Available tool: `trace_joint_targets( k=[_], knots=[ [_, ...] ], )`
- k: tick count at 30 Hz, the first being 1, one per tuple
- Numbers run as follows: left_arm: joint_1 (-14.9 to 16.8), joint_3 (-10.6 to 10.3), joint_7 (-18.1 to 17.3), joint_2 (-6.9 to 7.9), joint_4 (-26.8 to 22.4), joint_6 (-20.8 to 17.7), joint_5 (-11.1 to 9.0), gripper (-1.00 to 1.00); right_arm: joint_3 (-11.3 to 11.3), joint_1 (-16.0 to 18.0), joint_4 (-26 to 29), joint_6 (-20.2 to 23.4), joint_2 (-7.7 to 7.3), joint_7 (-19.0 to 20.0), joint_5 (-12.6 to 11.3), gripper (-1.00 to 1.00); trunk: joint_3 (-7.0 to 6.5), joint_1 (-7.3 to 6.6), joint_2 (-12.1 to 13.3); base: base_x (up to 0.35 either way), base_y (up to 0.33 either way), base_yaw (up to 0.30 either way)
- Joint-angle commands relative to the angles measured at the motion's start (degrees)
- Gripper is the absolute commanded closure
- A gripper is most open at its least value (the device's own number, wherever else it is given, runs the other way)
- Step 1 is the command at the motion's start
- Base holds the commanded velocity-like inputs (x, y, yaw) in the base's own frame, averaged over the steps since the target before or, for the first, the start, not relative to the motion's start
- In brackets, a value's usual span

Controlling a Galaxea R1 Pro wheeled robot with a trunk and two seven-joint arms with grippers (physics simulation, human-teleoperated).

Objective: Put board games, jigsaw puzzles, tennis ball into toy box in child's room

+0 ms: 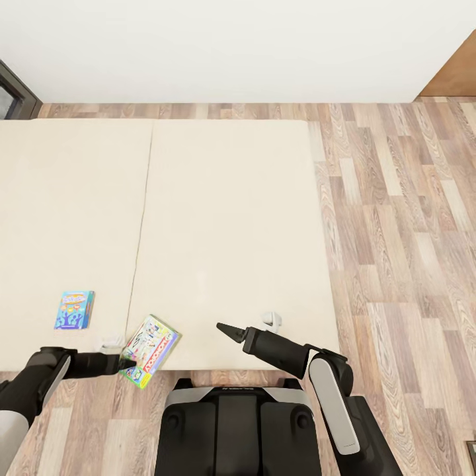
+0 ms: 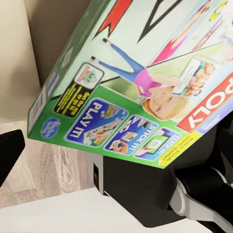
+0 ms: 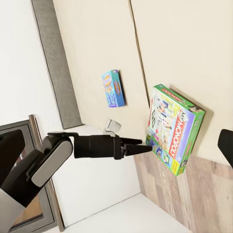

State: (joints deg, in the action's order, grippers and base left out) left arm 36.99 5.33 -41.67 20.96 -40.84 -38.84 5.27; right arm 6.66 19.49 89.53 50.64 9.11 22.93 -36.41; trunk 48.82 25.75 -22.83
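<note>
Once the left gripper [image 1: 130, 363] pinches the white game box [image 1: 150, 350] by its corner at the bed [image 1: 231, 218] edge, lift slowly; the gripper is still open.

a plain white wall [image 1: 225, 46] runs across the top of the frame. wood plank floor [image 1: 403, 238] fills the right side. a dark window frame [image 1: 14, 92] sits at the upper left edge.

bed [image 1: 231, 218]: matt beige cloth | floor [image 1: 403, 218]: wood planks, grained | white-green game box [image 1: 151, 349]: glossy printed card | arms: smooth black plastic
</note>
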Motion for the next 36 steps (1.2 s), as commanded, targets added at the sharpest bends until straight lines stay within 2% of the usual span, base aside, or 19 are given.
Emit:
trace_joint_targets(
  k=[1, 27, 33, 36],
  knots=[
    [0.0, 0.3, -0.5, -0.04, 0.1, -0.3, 0.5, -1.0, -0.1, 0.0, 0.0, 0.3, 0.03, 0.2, 0.2, -1.0, 0.06, 0.03, -0.1, 0.0, 0.0, 0.0],
    [0.0, 0.4, -0.4, -0.04, 1.2, -0.2, 0.5, -1.0, -0.1, 0.0, 0.0, 0.3, 0.03, 0.3, 0.2, -1.0, 0.06, 0.03, -0.1, 0.0, 0.0, 0.0],
    [0.0, 0.4, 0.3, -0.04, 1.5, 1.2, 0.5, -1.0, -0.2, 0.0, 0.0, 0.3, 0.03, 0.3, 0.3, -1.0, 0.06, 0.03, -0.1, 0.0, 0.0, 0.0],
    [0.1, 0.5, 1.9, -0.08, 2.9, 2.7, 0.5, -1.0, -0.2, 0.0, 0.0, 0.3, 0.03, 0.3, 0.3, -1.0, 0.06, 0.03, -0.1, 0.0, 0.0, 0.0]
  ],
)
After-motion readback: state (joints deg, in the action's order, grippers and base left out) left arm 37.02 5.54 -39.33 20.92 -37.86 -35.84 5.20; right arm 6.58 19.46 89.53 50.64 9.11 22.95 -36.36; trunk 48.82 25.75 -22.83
